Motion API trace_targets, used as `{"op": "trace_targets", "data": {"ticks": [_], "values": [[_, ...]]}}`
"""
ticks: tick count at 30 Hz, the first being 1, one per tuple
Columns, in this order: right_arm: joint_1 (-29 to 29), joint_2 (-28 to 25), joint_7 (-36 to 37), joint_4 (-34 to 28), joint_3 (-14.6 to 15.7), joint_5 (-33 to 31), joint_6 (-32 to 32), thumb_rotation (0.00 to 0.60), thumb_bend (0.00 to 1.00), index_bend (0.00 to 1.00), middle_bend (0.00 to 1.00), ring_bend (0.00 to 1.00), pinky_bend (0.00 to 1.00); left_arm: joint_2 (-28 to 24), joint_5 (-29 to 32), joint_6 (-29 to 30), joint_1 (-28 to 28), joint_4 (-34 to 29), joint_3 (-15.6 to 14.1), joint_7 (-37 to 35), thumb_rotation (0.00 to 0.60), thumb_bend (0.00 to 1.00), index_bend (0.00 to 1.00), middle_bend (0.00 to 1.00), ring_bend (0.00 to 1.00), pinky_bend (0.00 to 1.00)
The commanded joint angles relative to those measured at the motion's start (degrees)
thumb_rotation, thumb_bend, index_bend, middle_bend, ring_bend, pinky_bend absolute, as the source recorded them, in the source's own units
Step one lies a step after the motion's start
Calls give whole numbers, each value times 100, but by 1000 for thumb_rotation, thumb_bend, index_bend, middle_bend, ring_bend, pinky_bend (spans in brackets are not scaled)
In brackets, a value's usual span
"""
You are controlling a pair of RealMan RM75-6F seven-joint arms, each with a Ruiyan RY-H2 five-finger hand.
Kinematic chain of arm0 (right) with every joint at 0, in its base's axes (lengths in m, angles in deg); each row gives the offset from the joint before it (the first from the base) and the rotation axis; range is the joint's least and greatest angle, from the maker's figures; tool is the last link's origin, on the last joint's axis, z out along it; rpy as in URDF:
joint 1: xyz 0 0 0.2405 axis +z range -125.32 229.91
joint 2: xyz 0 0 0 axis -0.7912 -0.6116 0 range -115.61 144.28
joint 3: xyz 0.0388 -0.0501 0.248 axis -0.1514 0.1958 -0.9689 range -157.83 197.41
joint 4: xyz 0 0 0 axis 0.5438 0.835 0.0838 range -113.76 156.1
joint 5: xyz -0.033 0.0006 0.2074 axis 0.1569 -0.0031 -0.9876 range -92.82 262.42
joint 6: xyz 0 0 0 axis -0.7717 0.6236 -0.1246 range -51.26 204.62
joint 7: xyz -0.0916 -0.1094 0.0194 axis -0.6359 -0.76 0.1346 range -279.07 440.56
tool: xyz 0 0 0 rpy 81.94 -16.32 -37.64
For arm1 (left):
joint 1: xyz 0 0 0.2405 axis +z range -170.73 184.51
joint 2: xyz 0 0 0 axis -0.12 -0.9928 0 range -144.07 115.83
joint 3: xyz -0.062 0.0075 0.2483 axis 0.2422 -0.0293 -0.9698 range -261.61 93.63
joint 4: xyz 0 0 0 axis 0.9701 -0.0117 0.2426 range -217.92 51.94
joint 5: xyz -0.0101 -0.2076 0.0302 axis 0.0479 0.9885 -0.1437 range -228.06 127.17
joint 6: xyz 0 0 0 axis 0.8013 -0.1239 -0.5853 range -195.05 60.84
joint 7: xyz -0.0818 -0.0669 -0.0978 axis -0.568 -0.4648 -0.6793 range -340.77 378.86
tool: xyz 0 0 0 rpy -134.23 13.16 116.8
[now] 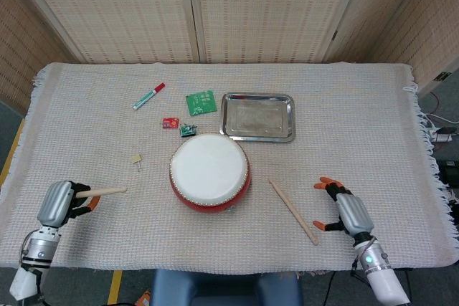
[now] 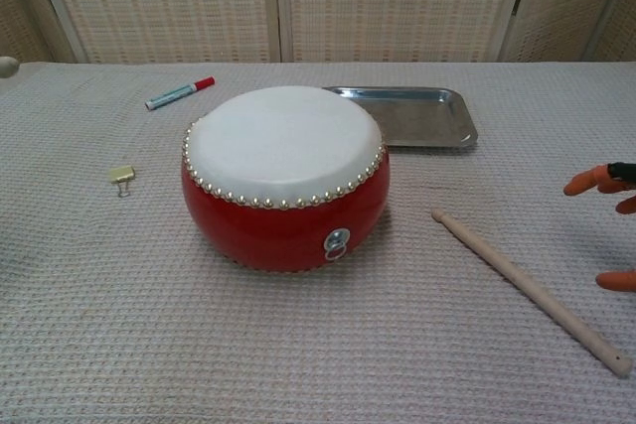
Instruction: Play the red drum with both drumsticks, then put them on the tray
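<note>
Red drum (image 1: 209,172), white skin, upright at cloth centre. Steel tray (image 1: 257,116) flat just behind it, w/ nothing on it. One wooden drumstick (image 1: 293,211) lies diagonal right of drum; other stick (image 1: 100,192) held in left hand (image 1: 57,203), tip twd drum.
</note>
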Motion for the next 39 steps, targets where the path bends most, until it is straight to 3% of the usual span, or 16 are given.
{"op": "trace_targets", "data": {"ticks": [1,14,19,30,39], "values": [[230,571,-412,422,-63,-159,-118,600,61,257,102,9,191,-35,2,-29,16,-7,-46,-14,600,416,1000,1000,1000,1000],[490,1366,-1174,1204,-91,-272,-104,600,62,277,100,9,191,-102,-26,-107,23,79,-162,-180,600,416,1000,1000,1000,1000],[612,1351,-1366,1356,-105,-285,-218,600,115,352,96,9,191,-118,-60,-122,13,73,-197,-223,600,416,1000,1000,1000,1000],[812,1259,-1880,1404,72,-201,-434,600,154,394,64,0,155,-171,-68,-172,-3,43,-241,-309,600,416,1000,1000,1000,1000],[713,1275,-1142,1613,170,263,-192,600,389,508,71,0,149,-194,-68,-178,-2,42,-260,-363,600,414,1000,1000,1000,1000]]}}
